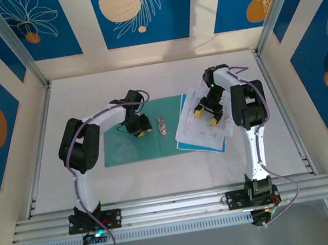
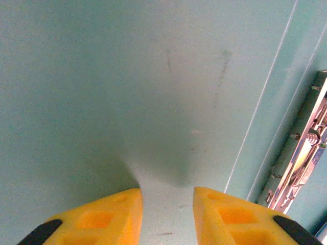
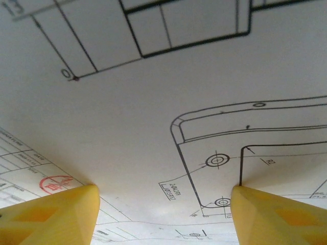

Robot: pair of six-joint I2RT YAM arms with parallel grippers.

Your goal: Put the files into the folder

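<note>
Our left gripper (image 1: 139,129), yellow fingers (image 2: 102,220) narrowly parted, points down at the thin teal-green card folder (image 1: 167,143) mid-worktop (image 1: 159,177). Our right gripper (image 1: 208,115), spread wide, sets its tips on the white printed sheets (image 1: 202,134) overlapping the folder's right edge, with a cyan-blue sheet (image 1: 201,149) peeking out beneath.

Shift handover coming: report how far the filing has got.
Done: the folder lies open, flat. In hand: the left tool rests on its leaf, the right tool sits open on the files, askew at the folder's right edge. Left: sliding them in, closing it.
</note>
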